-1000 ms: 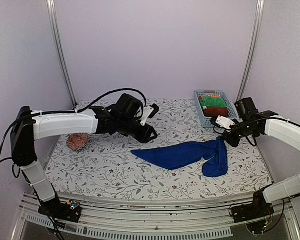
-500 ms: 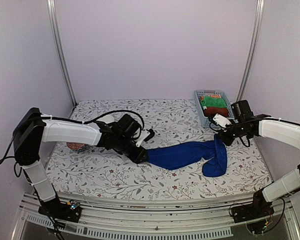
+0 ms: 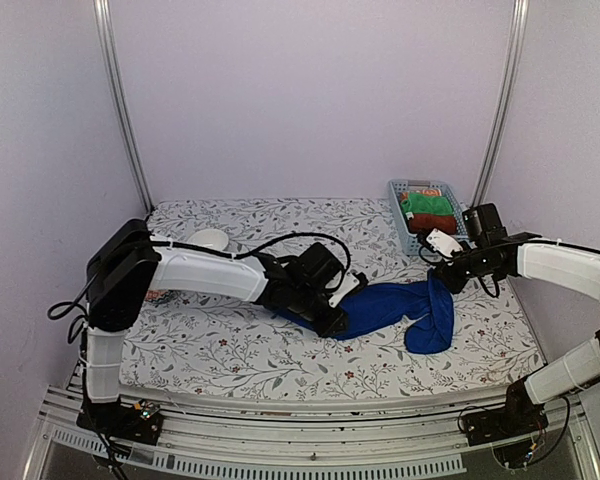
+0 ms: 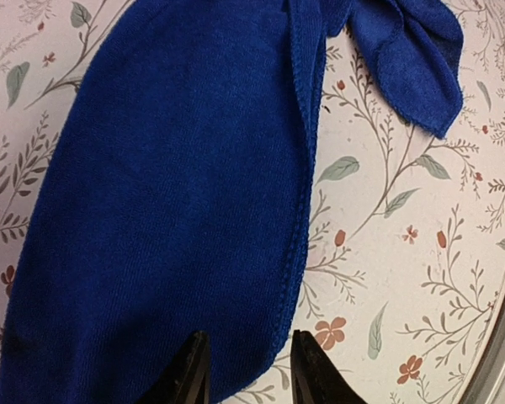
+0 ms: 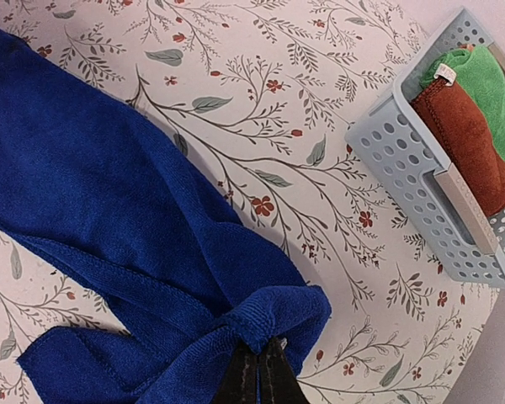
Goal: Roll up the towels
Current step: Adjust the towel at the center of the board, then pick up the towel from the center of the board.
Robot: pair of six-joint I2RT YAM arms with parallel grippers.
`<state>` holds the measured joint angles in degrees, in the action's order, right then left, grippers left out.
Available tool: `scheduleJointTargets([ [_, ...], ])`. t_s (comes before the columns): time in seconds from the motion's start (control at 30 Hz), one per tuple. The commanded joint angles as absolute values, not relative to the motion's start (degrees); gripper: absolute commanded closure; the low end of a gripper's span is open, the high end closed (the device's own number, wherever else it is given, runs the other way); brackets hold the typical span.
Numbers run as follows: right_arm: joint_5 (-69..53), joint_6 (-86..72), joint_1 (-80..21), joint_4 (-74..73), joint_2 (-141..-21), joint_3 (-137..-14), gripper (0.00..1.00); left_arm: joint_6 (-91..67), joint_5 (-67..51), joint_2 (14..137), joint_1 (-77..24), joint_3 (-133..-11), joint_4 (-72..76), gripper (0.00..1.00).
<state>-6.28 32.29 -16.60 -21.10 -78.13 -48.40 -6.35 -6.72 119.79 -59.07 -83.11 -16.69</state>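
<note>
The royal blue towel (image 3: 390, 303) lies bunched across the right half of the table. It fills the left wrist view (image 4: 168, 194) and the right wrist view (image 5: 93, 194). My left gripper (image 3: 332, 320) sits low at its front edge. The jaws (image 4: 244, 374) stand apart, with the towel's hemmed edge between the tips. My right gripper (image 3: 443, 279) is shut on a pinched fold at the towel's right end (image 5: 262, 370), holding it slightly raised. The brick-red towel (image 3: 432, 222) lies folded in the basket (image 5: 467, 143).
A light blue perforated basket (image 3: 399, 215) stands at the back right (image 5: 404, 160) and also holds a bright green cloth (image 3: 427, 203). The orange patterned cloth (image 3: 156, 295) is mostly hidden behind my left arm. A white rounded object (image 3: 208, 240) sits at the back left.
My left arm swung from the back left down and to the right onto the towel's front edge. The towel's left end has not visibly shifted. The right gripper kept its hold.
</note>
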Motion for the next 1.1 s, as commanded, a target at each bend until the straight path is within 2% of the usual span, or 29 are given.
scheduleJointTargets([
  [0.0,-6.5,31.6,-16.6,-19.7,-77.2,-48.0,0.98,-3.3,-4.2,122.2,-60.5,-86.4,-19.4,0.64],
  [0.13,-6.5,31.6,-16.6,-19.7,-77.4,-48.0,0.97,-2.4,-5.6,124.6,-60.7,-88.0,-21.2,0.65],
  [0.23,-6.6,31.6,-16.6,-19.7,-77.4,-48.0,0.98,-2.4,-5.5,125.9,-60.7,-88.7,-22.4,0.69],
  [0.67,-6.5,31.6,-16.5,-19.7,-77.4,-48.1,0.98,-3.2,-2.9,123.2,-60.7,-87.7,-21.2,1.00],
  [0.87,-5.3,31.8,-15.7,-20.9,-76.1,-51.0,0.98,-2.1,1.4,113.7,-58.9,-85.5,-22.2,1.00],
  [1.07,-7.0,34.2,-8.2,-26.2,-75.2,-66.0,0.98,0.1,10.4,98.1,-50.5,-84.6,-28.6,1.00],
])
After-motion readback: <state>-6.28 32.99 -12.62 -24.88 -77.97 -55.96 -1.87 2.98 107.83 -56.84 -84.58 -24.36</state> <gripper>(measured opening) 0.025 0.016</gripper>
